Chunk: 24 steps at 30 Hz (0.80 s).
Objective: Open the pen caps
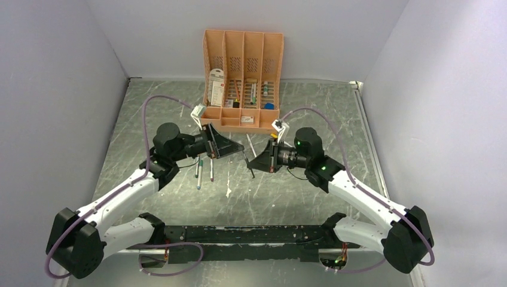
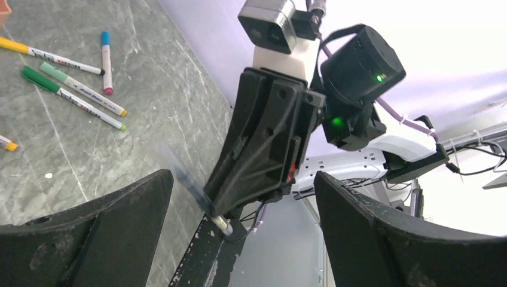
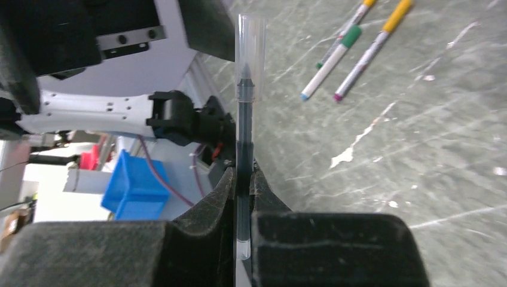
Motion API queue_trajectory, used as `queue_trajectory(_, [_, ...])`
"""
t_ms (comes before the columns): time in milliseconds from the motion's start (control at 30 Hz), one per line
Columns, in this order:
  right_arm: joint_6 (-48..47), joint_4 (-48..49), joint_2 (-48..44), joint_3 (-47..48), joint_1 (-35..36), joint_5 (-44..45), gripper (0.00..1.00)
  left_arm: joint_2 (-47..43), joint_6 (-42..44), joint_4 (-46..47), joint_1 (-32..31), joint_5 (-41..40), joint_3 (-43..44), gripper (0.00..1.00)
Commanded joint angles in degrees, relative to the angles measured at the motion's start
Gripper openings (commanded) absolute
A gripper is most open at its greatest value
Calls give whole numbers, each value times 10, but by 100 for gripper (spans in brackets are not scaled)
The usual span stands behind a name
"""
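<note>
My right gripper is shut on a thin pen with a dark barrel. The pen stands up out of the jaws and wears a clear cap on its upper end. In the top view this gripper hovers over the table's middle, facing my left gripper a short way off. The left gripper is open with nothing between its wide-apart fingers. It looks at the right gripper's black body and the blurred held pen. Several capped pens lie loose on the table.
A peach-orange organiser with card packets stands at the back centre. Loose pens with yellow, green and blue caps lie beyond the left gripper. Three more pens lie past the right gripper. A blue bin sits off the table.
</note>
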Motion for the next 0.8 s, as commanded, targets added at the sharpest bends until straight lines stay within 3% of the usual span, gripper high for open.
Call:
queue_trajectory(0, [88,126,-11,-30,29,-11,0,25,-16,67,-23,-28,-5,100])
queue_trajectory(200, [112,167,-10,-37,59,26,0,51,1,51,-45,-48,17,100])
queue_trajectory(433, [97,145,-3,-21,68,42,0,52,8,39,-50,-66,22,96])
queue_trajectory(567, [87,123,3,-20,69,47,0,49,19,18,-51,-78,28,86])
queue_trajectory(767, [91,129,-1,-35,69,51,0,57,27,4,-51,-82,32,56])
